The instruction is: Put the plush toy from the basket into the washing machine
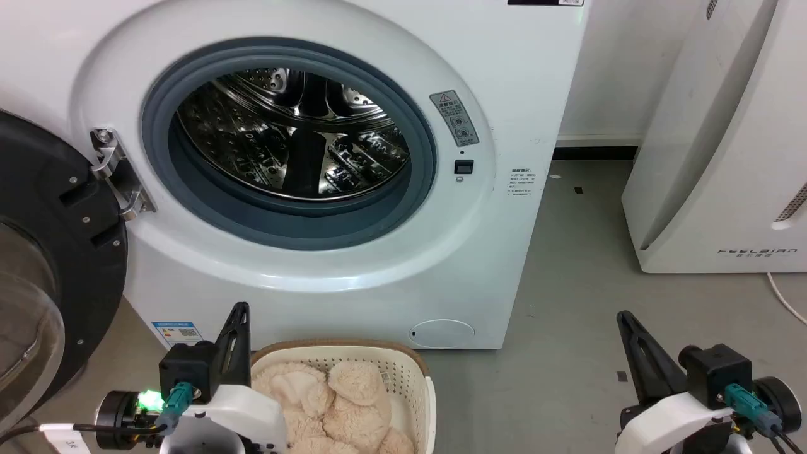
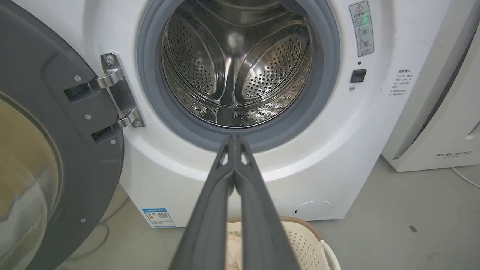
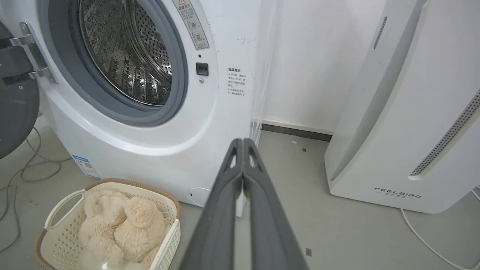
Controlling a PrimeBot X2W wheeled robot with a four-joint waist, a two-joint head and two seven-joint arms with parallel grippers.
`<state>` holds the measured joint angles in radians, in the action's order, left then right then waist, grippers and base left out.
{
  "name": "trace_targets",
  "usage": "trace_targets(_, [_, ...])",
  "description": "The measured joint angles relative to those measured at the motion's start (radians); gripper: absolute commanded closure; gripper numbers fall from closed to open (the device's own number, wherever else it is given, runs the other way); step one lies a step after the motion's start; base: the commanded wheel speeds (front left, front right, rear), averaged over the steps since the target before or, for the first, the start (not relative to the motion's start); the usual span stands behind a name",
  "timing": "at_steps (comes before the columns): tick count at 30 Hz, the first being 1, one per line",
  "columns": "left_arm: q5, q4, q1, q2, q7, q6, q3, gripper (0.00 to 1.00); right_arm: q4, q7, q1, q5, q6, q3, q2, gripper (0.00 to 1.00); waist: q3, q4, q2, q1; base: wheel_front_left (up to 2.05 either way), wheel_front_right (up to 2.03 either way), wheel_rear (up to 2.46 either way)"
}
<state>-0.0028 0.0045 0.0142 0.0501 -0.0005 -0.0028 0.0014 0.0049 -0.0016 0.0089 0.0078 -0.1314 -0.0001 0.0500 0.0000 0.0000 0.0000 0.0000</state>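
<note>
Head view: appliance (image 1: 712,164) beside washing machine (image 1: 353,277)

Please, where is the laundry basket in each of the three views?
Head view: basket at bottom centre, below the washing machine.
Left wrist view: basket at bottom, partly behind the left gripper.
Right wrist view: basket at lower left.
Shared landmark: round flap low on the machine's front.

Plush toy (image 1: 343,403) in basket (image 1: 413,369); washing machine (image 1: 492,265) door open.
</note>
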Motion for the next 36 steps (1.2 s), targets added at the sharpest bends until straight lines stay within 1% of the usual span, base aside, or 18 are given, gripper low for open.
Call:
trace_targets(19, [0.000, 0.000, 0.000, 0.000, 0.000, 0.000, 0.000, 1.00, 0.000, 0.000, 0.000, 0.000, 0.000, 0.000, 0.000, 1.00, 0.000, 0.000, 0.0000, 0.0000, 0.00, 0.00, 0.00])
trace_targets(20, [0.000, 0.000, 0.000, 0.000, 0.000, 0.000, 0.000, 0.00, 0.001, 0.000, 0.000, 0.000, 0.000, 0.000, 0.000, 0.00, 0.000, 0.000, 0.0000, 0.0000, 0.00, 0.00, 0.00])
trace_targets(27, [0.000, 0.001, 0.000, 0.000, -0.001, 0.002, -0.001, 0.00, 0.001, -0.002, 0.000, 0.002, 0.000, -0.005, 0.000, 0.00, 0.001, 0.000, 0.0000, 0.0000, 0.00, 0.00, 0.00])
trace_targets(36, [-0.001, 0.008, 0.002, 0.000, -0.020, 0.018, -0.013, 0.00, 0.000, -0.018, 0.000, 0.024, 0.000, -0.026, 0.000, 0.00, 0.008, 0.000, 0.0000, 0.0000, 0.00, 0.00, 0.00])
